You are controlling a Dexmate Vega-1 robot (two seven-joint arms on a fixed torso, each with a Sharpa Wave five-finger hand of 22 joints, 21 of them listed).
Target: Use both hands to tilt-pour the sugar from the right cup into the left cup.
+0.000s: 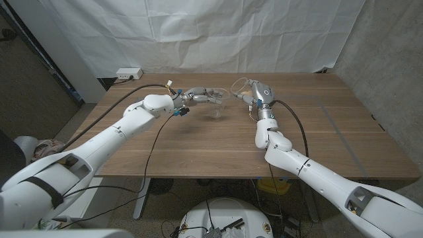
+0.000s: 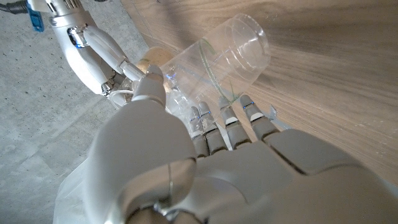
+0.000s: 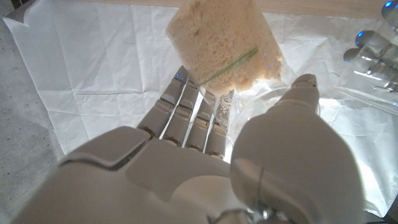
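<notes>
My left hand [image 1: 201, 96] grips an empty clear plastic cup [image 1: 219, 100] above the middle of the wooden table [image 1: 198, 145]. In the left wrist view that cup [image 2: 217, 59] lies tilted in my fingers [image 2: 224, 121]. My right hand [image 1: 256, 93] holds the other clear cup [image 1: 239, 86] just to the right of it, raised and tilted. The right wrist view shows this cup [image 3: 221, 43] packed with pale brown sugar, held between thumb and fingers [image 3: 186, 106]. The two cups are close together, rims near each other. I see no sugar in the left cup.
A white power strip [image 1: 129, 73] lies at the table's far left corner. A white sheet [image 1: 198, 33] hangs behind the table. Cables [image 1: 155, 142] trail from my left arm across the tabletop. My right hand [image 2: 87, 50] shows in the left wrist view.
</notes>
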